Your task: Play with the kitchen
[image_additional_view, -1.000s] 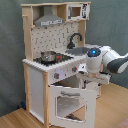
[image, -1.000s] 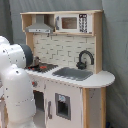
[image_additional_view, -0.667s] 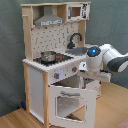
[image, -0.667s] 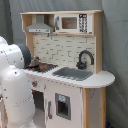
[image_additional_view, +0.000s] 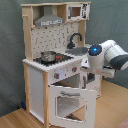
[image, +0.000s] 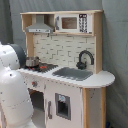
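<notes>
In the second exterior view the kitchen point(image_additional_view: 52, 60) stands mid-frame, its windowed oven door point(image_additional_view: 69, 103) hanging open at 6 o'clock, a pot point(image_additional_view: 48, 56) on the stovetop, the arm point(image_additional_view: 102, 57) at 3 o'clock; whether the gripper is open or closed I cannot tell.

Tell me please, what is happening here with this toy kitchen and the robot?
A white robot arm is reaching toward the tall toy play kitchen of pale wood and white panels from the second exterior view's right. The windowed white oven door hangs open, tilted outward, and the arm sits just above it. A small metal pot stands on the stovetop, beside the grey sink with its black faucet. The hand itself is in view.
</notes>
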Motion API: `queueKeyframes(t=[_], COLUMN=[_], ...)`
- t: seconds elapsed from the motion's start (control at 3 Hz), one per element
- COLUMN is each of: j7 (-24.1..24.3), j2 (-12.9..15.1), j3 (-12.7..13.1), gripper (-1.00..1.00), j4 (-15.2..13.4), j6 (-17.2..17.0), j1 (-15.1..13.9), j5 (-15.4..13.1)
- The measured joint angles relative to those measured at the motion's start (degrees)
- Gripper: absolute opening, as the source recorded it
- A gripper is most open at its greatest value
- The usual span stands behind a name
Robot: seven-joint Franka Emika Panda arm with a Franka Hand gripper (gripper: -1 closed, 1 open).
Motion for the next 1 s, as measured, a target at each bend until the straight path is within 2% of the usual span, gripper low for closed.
queueKeyframes(t=[0.67, 1.0], j7=[-0.18, -0.95], j2=[-3.46, -5.47], j3=[0.01, 0.08], gripper=[1.00, 1.00], j4=[3.67, 5.18], j6=[-10.01, -14.82], j1=[2.08, 3.66], j5=[-2.95, -6.70])
